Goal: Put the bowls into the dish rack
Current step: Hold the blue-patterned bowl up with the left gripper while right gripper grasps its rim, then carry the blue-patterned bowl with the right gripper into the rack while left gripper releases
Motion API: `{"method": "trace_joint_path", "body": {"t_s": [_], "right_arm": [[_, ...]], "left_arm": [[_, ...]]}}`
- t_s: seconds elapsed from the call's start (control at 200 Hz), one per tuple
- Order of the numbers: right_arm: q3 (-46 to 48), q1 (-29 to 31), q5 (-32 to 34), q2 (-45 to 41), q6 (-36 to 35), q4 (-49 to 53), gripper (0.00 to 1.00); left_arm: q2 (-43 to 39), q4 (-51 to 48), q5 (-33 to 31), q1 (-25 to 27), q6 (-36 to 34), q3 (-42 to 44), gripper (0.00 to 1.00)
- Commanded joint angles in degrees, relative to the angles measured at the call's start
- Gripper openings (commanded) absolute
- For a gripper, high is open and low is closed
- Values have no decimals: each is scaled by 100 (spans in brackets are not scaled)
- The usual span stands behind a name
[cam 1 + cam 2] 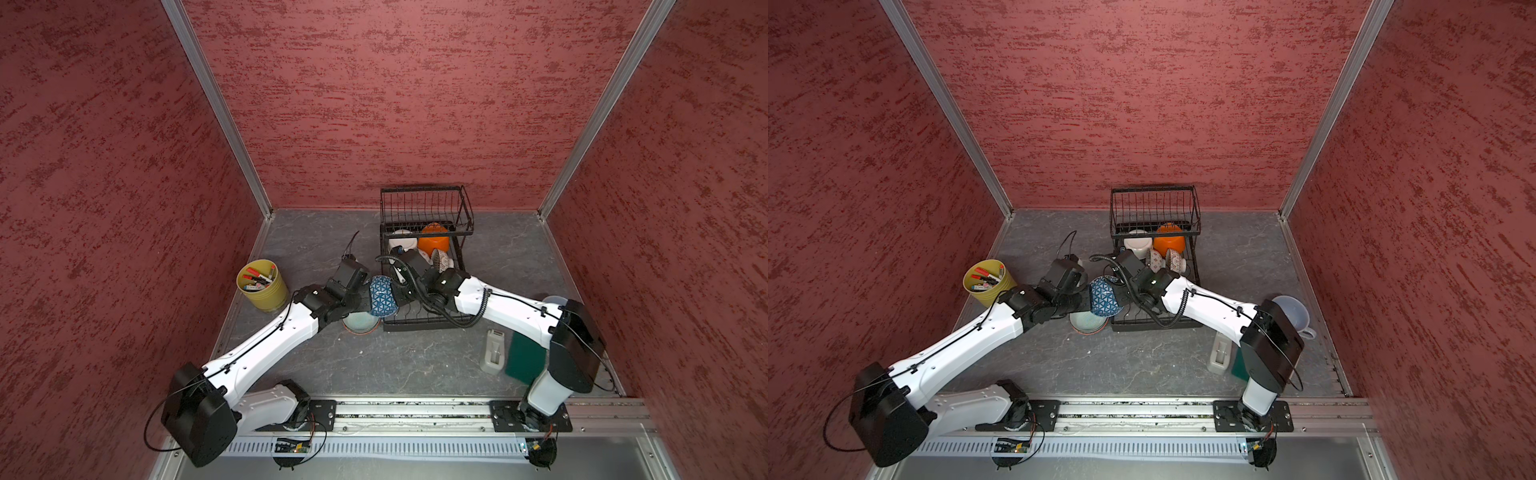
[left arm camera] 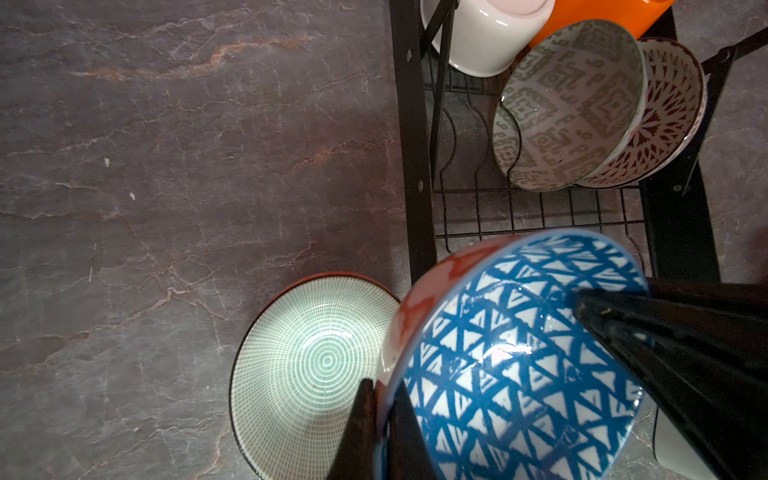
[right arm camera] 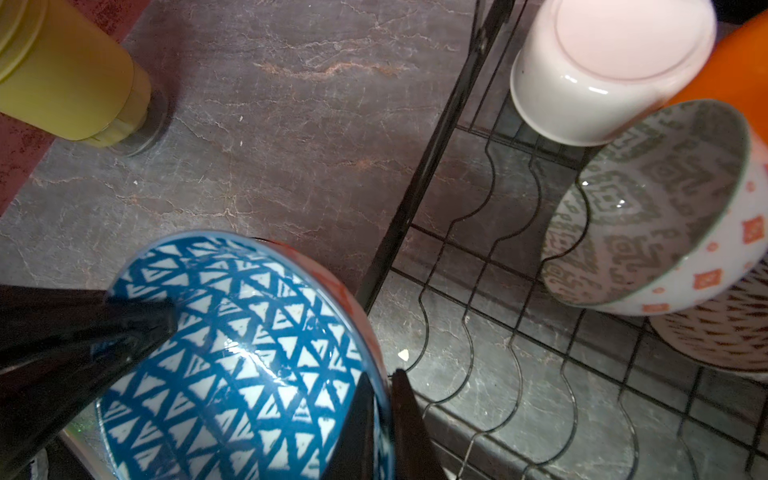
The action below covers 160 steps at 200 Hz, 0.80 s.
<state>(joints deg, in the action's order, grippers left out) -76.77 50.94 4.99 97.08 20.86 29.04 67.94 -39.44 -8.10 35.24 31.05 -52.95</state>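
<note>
A bowl with a blue triangle pattern inside and red outside (image 1: pixel 382 296) (image 2: pixel 519 365) (image 3: pixel 232 353) hangs tilted over the front left corner of the black wire dish rack (image 1: pixel 424 195) (image 2: pixel 415 166). My left gripper (image 2: pixel 384 384) is shut on one side of its rim. My right gripper (image 3: pixel 380 374) is shut on the opposite side. A pale green bowl (image 1: pixel 360 323) (image 2: pixel 307 365) sits on the table just below. In the rack stand a white bowl (image 2: pixel 486 37), an orange bowl (image 1: pixel 433 243), a grey-patterned bowl (image 2: pixel 573 108) and a red-patterned bowl (image 2: pixel 665 116).
A yellow-green cup of markers (image 1: pixel 262 284) (image 3: pixel 62 75) stands at the left wall. A grey container (image 1: pixel 492 351), a green block (image 1: pixel 525 353) and a clear jug (image 1: pixel 1291 311) lie near the right arm's base. The rack's raised basket is at the back.
</note>
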Motion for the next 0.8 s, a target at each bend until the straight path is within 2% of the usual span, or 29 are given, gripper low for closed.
{"method": "trace_joint_path", "body": {"t_s": [0.0, 0.085, 0.16, 0.271, 0.381, 0.536, 0.631, 0.797], "right_arm": [[-222, 24, 278, 23, 18, 147, 1], [-255, 27, 348, -8, 19, 175, 0], [-268, 39, 422, -59, 15, 189, 0], [-294, 55, 571, -114, 14, 215, 0], [-304, 74, 736, -178, 6, 227, 0], [-338, 80, 1158, -282, -36, 336, 0], [-387, 82, 1538, -322, -72, 464, 0], [-492, 80, 2319, -301, -134, 685, 0]], "left_arm": [[-9, 336, -39, -11, -11, -209, 0], [-12, 356, -52, -29, -11, -193, 1], [-18, 391, -49, -37, -3, -151, 7], [-61, 442, -21, -52, -11, -111, 23], [-119, 429, 1, -86, -46, -93, 45], [-325, 428, -50, -123, -73, -25, 86], [-492, 479, -65, -149, -70, 75, 100], [-672, 509, -64, -204, -73, 226, 100]]}}
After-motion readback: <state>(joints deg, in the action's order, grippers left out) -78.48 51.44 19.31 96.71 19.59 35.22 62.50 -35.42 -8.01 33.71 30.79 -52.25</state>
